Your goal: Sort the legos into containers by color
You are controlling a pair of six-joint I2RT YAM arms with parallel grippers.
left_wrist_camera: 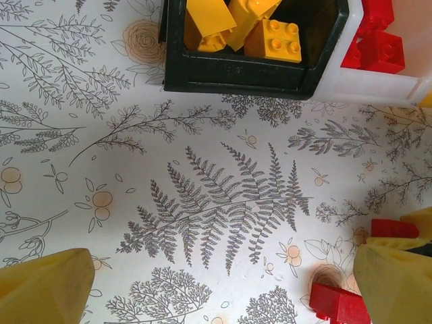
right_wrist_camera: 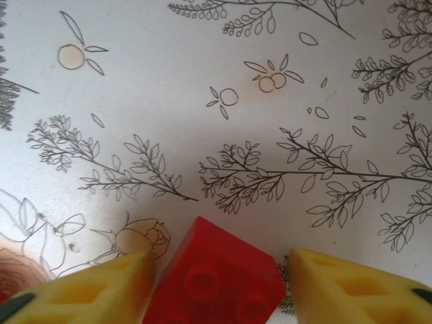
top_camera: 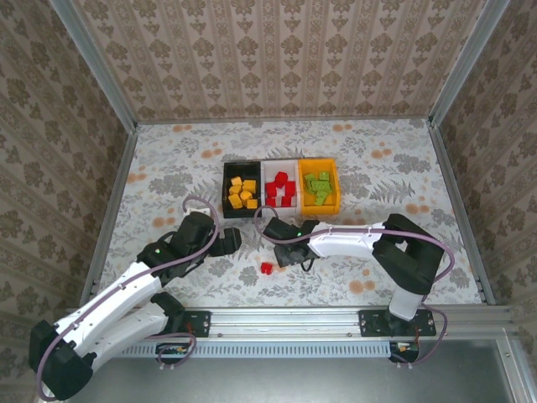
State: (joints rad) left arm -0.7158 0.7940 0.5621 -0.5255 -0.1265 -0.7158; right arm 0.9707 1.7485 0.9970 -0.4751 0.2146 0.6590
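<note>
Two red legos (top_camera: 267,269) lie loose on the desk (top_camera: 168,168), near the white bin (left_wrist_camera: 364,84) holding reds. The right tool (right_wrist_camera: 219,258) straddles one, fingers apart and not yet clamped, placed for pickup. The left tool (left_wrist_camera: 219,283) waits wide apart, empty.

left gripper (left_wrist_camera: 219,266): fingers spread wide, pointing down
right gripper (right_wrist_camera: 219,266): fingers partly apart, pointing down
right arm: bent, reaching left

- Containers (top_camera: 320,208): three side by side on the counter (top_camera: 403,168), bricks (top_camera: 242,193) lying in each.
- Loose brick (top_camera: 267,269): on the counter before the row (near the left claw (left_wrist_camera: 221,283)).
- Right claw (right_wrist_camera: 216,270): set around a second brick (right_wrist_camera: 216,280) on the counter.
</note>
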